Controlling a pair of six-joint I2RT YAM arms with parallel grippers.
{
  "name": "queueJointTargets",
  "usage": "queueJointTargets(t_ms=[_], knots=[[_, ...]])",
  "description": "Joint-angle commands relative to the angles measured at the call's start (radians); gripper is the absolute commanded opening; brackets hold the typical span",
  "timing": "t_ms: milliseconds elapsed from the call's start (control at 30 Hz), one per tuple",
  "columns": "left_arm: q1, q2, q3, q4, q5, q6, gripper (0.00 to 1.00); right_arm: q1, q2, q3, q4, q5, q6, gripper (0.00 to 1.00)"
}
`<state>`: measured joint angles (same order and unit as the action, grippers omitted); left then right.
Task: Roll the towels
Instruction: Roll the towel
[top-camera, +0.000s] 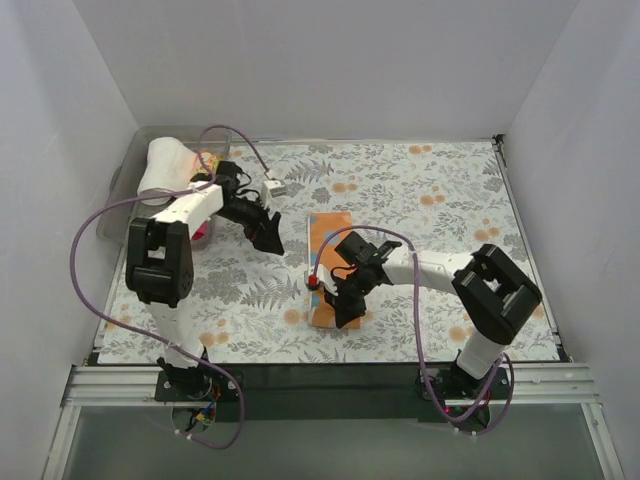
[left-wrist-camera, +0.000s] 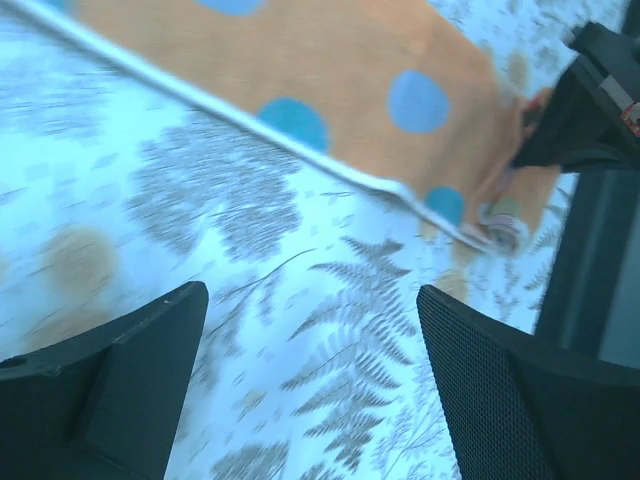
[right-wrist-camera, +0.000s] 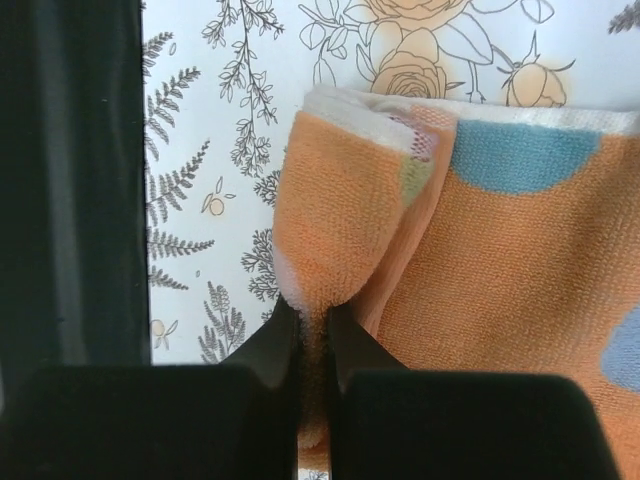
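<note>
Orange spotted towel: terry cloth, matt, with fuzzy nap; bench covering: smooth printed floral sheet; left hand fingers: matt black plastic, finely dimpled.

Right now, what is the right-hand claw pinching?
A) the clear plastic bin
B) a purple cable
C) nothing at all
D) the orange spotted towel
D: the right gripper is shut on a raised fold at the end of the orange spotted towel.

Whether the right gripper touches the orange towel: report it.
Touching. The right wrist view shows the right gripper pinching a fold of the orange towel between its closed jaws.
</note>
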<state>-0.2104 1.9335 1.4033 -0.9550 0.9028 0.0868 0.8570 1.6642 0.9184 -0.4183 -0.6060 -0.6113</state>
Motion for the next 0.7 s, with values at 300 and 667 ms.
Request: queueJointTargets(t_ms=[300,667], knots=[[-0.108,-0.646,-0.368,0.14,-0.305,0.27,0.96,-0.15,0.387,0.318,-0.41,-0.389,-0.045,0.01],[-0.656,-0.71,-0.662,0.499,-0.539,0.28,0.74,-0.193,0.684,0.549,-0.641,-0.517,-0.12,0.01]])
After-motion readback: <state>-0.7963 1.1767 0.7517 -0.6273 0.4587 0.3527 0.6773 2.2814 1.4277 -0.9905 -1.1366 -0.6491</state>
